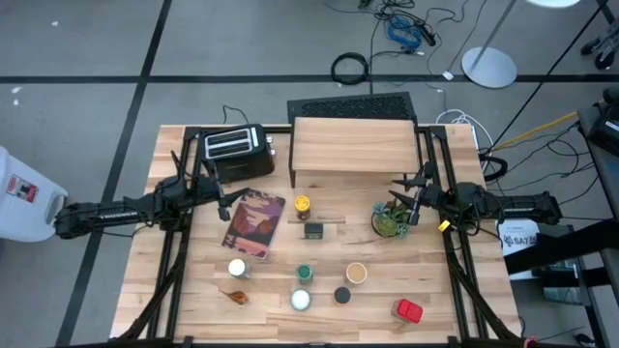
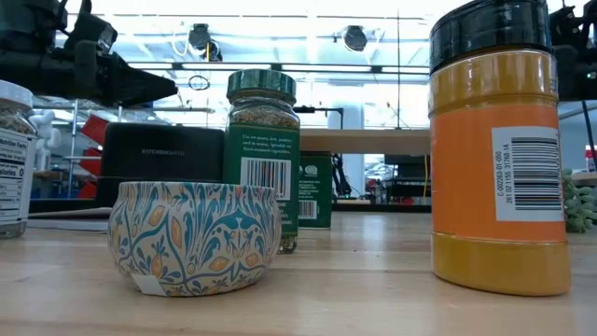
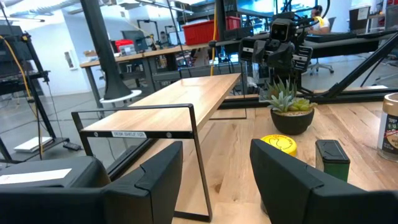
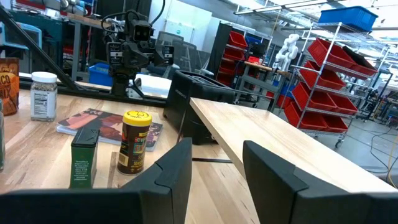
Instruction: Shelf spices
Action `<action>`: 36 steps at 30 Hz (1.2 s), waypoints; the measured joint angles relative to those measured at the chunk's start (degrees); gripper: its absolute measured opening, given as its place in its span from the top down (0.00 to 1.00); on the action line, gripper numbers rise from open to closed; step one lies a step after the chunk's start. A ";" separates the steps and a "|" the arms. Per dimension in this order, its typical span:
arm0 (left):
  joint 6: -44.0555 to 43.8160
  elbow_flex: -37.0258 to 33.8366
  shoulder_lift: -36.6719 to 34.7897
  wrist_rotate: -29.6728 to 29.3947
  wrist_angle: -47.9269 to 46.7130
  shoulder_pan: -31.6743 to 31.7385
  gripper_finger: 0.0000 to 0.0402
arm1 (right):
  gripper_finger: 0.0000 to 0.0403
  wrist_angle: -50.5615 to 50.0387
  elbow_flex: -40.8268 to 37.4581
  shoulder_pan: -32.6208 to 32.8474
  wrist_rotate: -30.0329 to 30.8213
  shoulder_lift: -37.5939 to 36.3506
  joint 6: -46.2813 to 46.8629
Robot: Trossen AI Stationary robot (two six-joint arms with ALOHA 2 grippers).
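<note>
two dark arms reach in over the light wooden table (image 1: 193, 309) from opposite sides, neither touching any jar. the left end effector (image 1: 224, 204) hovers between the black two-slot toaster (image 1: 235, 147) and the reddish-covered book (image 1: 254, 223), its fingers (image 3: 155, 180) spread apart with nothing between them. the right end effector (image 1: 404, 199) hangs just over the small potted green plant (image 1: 390, 220), near the right legs of the shelf, its fingers (image 4: 171, 171) also parted and empty.

the shelf with a light wooden rectangular top and thin black metal legs (image 1: 355, 146) stands at the back middle of the table, beside the toaster, and its top is bare. in front of it stand a yellow-lidded brown jar (image 1: 303, 205) and a small dark green rectangular tin (image 1: 313, 230), close together. nearer the front edge lie the rest of the spices: a white-capped jar (image 1: 237, 269), a green-lidded glass jar (image 1: 304, 275), a white-topped patterned round tin (image 1: 301, 300), a tan-topped jar (image 1: 356, 274), a black-capped orange jar (image 1: 341, 295), a red-topped container (image 1: 408, 310) towards the front right, and a small orange-brown item (image 1: 234, 296) that i cannot identify.
</note>
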 joint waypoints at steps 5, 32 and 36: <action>0.00 0.00 0.00 -0.01 0.02 -0.02 0.51 | 0.67 0.01 0.00 0.01 0.00 0.01 0.01; -0.04 0.01 -0.02 -0.01 0.57 -0.01 0.51 | 0.67 0.01 0.02 -0.01 0.00 -0.01 0.00; -0.04 -0.01 -0.02 -0.02 0.51 -0.01 0.51 | 0.67 0.01 0.00 0.01 0.00 0.01 0.00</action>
